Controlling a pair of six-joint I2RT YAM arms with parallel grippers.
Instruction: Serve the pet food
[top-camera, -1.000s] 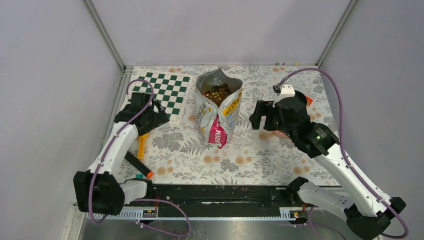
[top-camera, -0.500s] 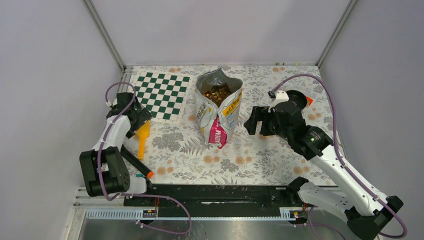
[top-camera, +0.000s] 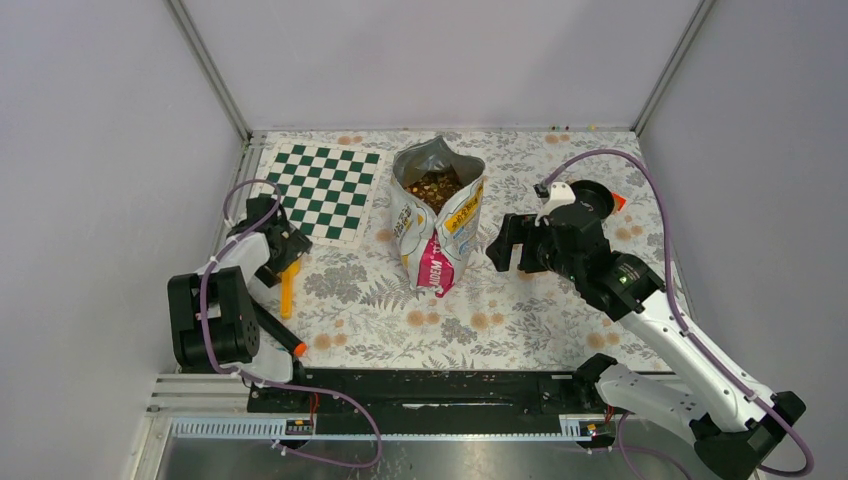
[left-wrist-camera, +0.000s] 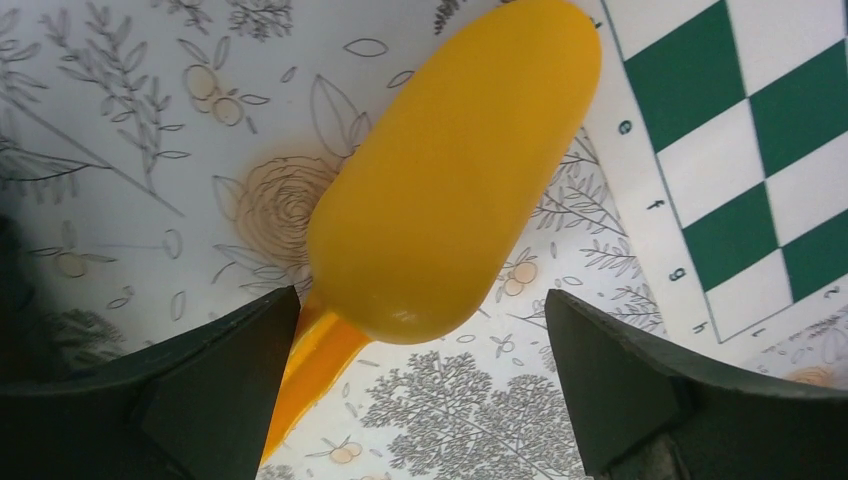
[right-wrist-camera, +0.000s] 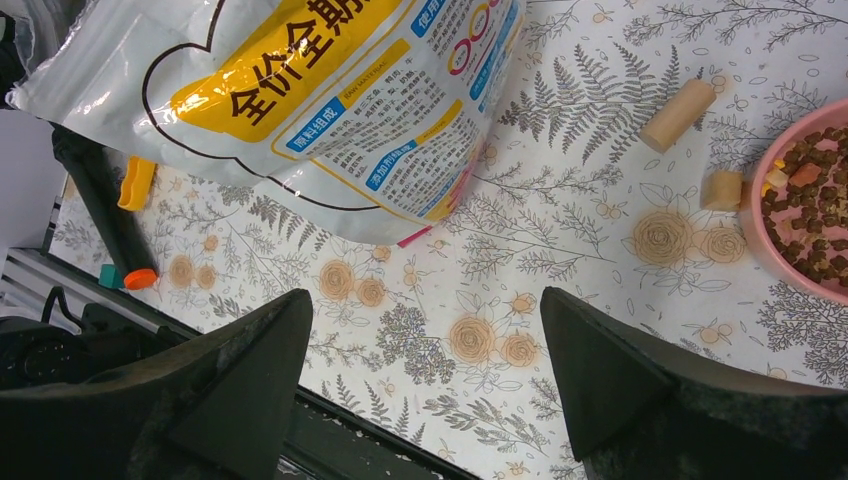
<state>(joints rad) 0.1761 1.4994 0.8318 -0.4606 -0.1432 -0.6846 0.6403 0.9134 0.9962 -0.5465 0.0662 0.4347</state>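
Observation:
The open pet food bag (top-camera: 437, 215) stands mid-table, brown kibble (top-camera: 435, 185) showing in its mouth; its yellow printed side takes up the upper left of the right wrist view (right-wrist-camera: 330, 90). A pink bowl (right-wrist-camera: 800, 210) holding kibble lies at that view's right edge. A yellow scoop (top-camera: 288, 278) lies bowl-down on the cloth; in the left wrist view (left-wrist-camera: 450, 180) it sits just ahead of the fingers. My left gripper (top-camera: 283, 245) is open and empty over the scoop. My right gripper (top-camera: 508, 245) is open and empty, right of the bag.
A green-and-white checkerboard (top-camera: 325, 190) lies at the back left. A black marker with an orange cap (top-camera: 275, 330) lies near the left arm's base. Two tan cork-like pieces (right-wrist-camera: 680, 115) lie beside the bowl. Walls enclose the table on three sides.
The left arm has drawn back toward its base, its gripper moving down and left to hover over the scoop. The right gripper shifted slightly left toward the bag.

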